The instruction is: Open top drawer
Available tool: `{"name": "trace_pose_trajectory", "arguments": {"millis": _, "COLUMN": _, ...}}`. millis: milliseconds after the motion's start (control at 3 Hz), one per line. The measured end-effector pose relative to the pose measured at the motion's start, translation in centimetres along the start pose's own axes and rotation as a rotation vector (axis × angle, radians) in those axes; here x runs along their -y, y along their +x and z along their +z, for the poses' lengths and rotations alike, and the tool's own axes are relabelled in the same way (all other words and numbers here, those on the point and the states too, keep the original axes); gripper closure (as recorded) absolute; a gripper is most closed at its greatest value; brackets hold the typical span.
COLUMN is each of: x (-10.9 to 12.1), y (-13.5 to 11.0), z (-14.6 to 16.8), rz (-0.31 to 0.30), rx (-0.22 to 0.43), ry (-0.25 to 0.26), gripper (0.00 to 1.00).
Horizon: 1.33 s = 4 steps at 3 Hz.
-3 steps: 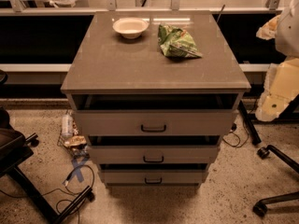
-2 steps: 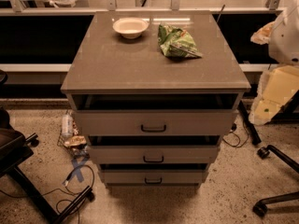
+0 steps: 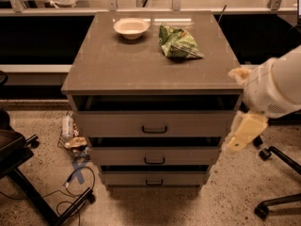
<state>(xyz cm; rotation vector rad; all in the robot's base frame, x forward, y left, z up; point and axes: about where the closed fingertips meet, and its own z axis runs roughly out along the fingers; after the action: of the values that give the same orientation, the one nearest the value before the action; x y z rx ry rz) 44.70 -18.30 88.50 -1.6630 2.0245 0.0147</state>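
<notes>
The top drawer (image 3: 117,124) is the widest of three grey-brown drawers in the cabinet, with a small dark bar handle (image 3: 154,129) at its centre. A dark gap shows between its front and the cabinet top. My gripper (image 3: 244,132) is a cream-coloured shape hanging below the white arm (image 3: 275,86). It sits just off the cabinet's right front corner, level with the right end of the top drawer's front and well right of the handle. It holds nothing that I can see.
A white bowl (image 3: 131,28) and a green bag (image 3: 177,42) lie on the cabinet top (image 3: 117,65). Two narrower drawers (image 3: 154,156) sit below. A black chair base (image 3: 28,187), cables and litter (image 3: 73,142) are at the left, and another chair base (image 3: 277,182) at the right.
My arm has swung left and down from the right edge of view. The gripper has come close to the cabinet's right front corner. The drawers look unchanged.
</notes>
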Motion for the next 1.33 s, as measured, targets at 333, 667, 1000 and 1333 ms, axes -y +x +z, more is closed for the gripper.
{"name": "trace_pose_trajectory", "arguments": {"millis": 333, "x": 0.6, "y": -0.1, "z": 3.9, "rz": -0.025, "rx": 0.088, "ry": 0.053, "gripper": 0.0}}
{"name": "trace_pose_trajectory", "arguments": {"millis": 667, "x": 1.9, "y": -0.6, "z": 3.8, "rz": -0.034, "rx": 0.101, "ry": 0.106, "gripper": 0.0}}
{"name": "trace_pose_trajectory", "arguments": {"millis": 1000, "x": 1.6, "y": -0.5, "z": 3.7, "rz": -0.034, "rx": 0.098, "ry": 0.098, "gripper": 0.0}}
{"name": "trace_pose_trajectory", "arguments": {"millis": 1333, "x": 1.5, "y": 0.5, "z": 5.1, "rz": 0.007, "rx": 0.11, "ry": 0.077, "gripper": 0.0}}
